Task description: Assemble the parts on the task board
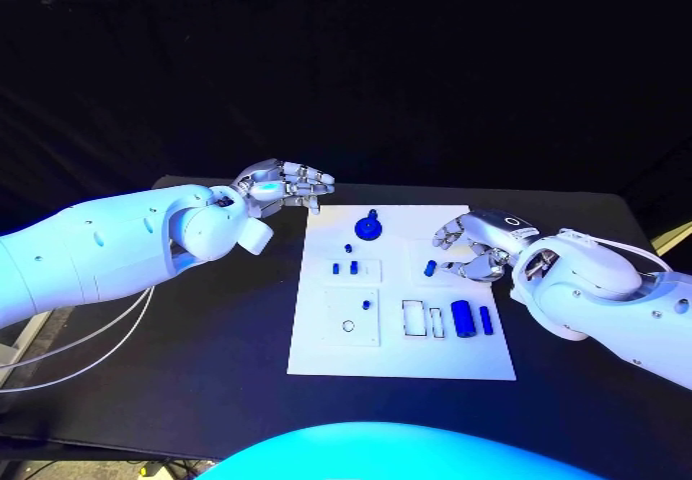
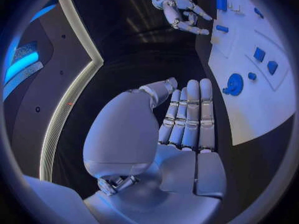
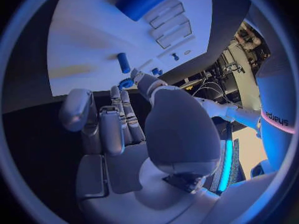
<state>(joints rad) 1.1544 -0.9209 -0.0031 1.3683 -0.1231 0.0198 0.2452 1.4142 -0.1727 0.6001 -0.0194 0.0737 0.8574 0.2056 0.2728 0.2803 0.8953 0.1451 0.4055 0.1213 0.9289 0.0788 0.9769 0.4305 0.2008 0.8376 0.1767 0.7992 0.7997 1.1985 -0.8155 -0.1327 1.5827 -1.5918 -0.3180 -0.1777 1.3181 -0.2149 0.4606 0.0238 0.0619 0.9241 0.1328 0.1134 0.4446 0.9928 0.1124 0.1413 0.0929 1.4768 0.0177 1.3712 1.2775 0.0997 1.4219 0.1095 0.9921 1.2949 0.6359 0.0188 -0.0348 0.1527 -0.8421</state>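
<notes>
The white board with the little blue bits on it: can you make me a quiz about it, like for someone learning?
1. True or false: the left hand is holding a blue part.
2. Which hand reaches over the task board? A) left B) right C) both
3. Fill in: the round blue part sits near the board's ____ edge, away from the robot.

Key
1. False. In the left wrist view its fingers are straight and apart, with nothing in them, and it is off the board's side.
2. B. The right hand is over the board's right side, fingertips close to a small blue peg.
3. Far.
</notes>
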